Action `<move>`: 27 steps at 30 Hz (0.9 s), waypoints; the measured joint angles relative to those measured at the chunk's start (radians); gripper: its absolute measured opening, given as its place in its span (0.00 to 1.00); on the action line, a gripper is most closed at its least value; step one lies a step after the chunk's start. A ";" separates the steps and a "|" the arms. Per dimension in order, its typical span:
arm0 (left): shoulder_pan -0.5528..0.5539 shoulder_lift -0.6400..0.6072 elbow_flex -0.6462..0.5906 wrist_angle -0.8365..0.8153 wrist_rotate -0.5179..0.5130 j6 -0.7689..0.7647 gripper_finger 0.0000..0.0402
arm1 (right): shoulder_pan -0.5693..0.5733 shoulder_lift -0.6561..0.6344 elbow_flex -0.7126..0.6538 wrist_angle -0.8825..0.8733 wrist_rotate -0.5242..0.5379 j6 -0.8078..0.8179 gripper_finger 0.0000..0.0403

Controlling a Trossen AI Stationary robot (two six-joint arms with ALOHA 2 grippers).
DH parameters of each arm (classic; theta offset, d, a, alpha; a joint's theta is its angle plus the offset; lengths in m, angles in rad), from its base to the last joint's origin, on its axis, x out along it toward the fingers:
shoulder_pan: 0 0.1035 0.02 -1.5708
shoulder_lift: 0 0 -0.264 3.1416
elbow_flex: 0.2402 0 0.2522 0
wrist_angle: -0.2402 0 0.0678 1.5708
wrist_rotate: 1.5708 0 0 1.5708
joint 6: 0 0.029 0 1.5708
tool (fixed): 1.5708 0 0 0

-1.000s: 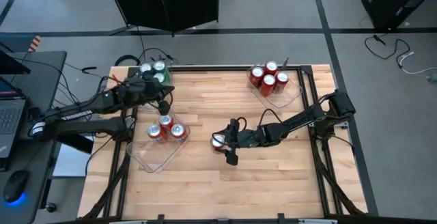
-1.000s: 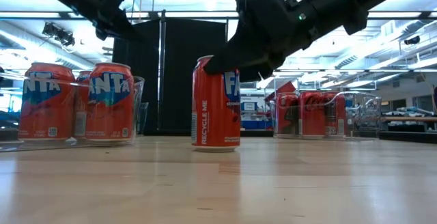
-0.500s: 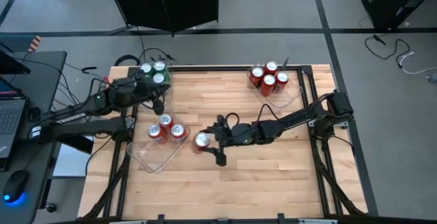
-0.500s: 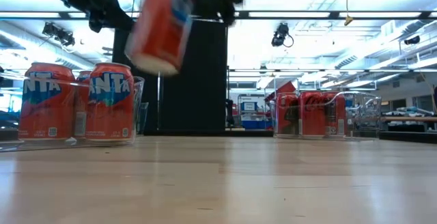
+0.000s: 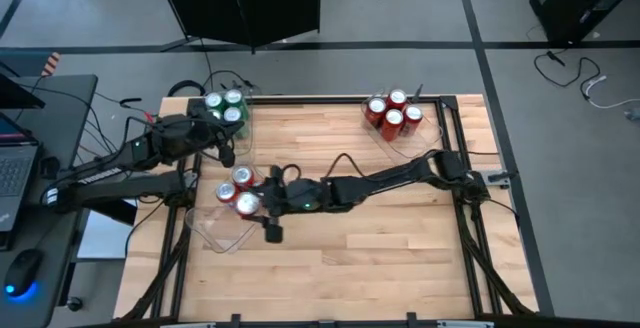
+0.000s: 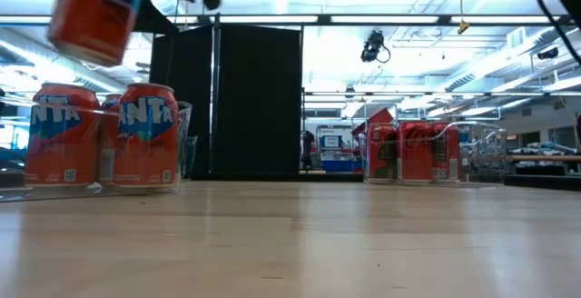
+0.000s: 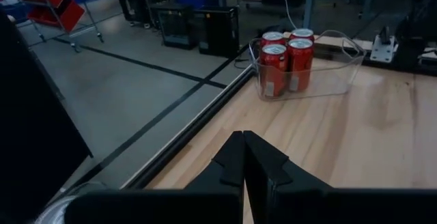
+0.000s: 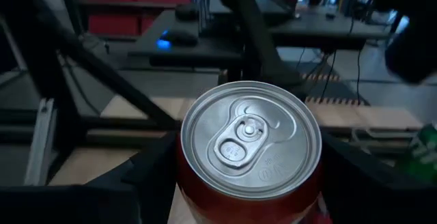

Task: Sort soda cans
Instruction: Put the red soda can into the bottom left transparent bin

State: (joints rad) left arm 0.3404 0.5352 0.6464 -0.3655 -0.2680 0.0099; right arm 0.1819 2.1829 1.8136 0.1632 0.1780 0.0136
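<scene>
Wood tabletop [image 5: 400, 238] with black rails, grey workshop floor all around, and the big change is where that loose red can went. A second ago it stood by itself mid-table with the right claw [image 5: 262, 204] around it; half a second ago it was already up in the air heading left; now the can [image 5: 247, 204] is carried right over the clear tray [image 5: 215, 236] near the left side, next to the red cans [image 5: 241, 177] already sitting in there. In the low view it hangs tilted [image 6: 95, 12] above the two orange-labelled cans, clearly off the wood. Right claw is clamped on it, with the silver top filling the wrist view [image 8: 251, 141]. Left claw [image 5: 226, 146] is pinched closed on nothing, parked by the green cans [image 5: 226, 105], barely budged over that second. Far tray of red cans [image 5: 394, 114] untouched. So I'd say this one's nearly sorted, just needs lowering and letting go.
</scene>
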 joint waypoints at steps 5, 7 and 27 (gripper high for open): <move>0.000 0.000 0.000 -0.007 0.000 0.011 0.02 | -0.014 0.112 0.126 -0.076 -0.001 -0.013 0.69; 0.000 -0.001 0.000 -0.009 0.000 0.011 0.02 | -0.019 0.150 0.158 -0.097 -0.001 -0.014 0.69; 0.000 0.000 0.000 -0.020 0.000 0.006 0.02 | -0.049 0.223 0.195 -0.264 0.002 -0.015 0.69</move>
State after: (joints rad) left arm 0.3401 0.5354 0.6464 -0.3855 -0.2680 0.0154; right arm 0.1326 2.4062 2.0087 -0.1004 0.1800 -0.0009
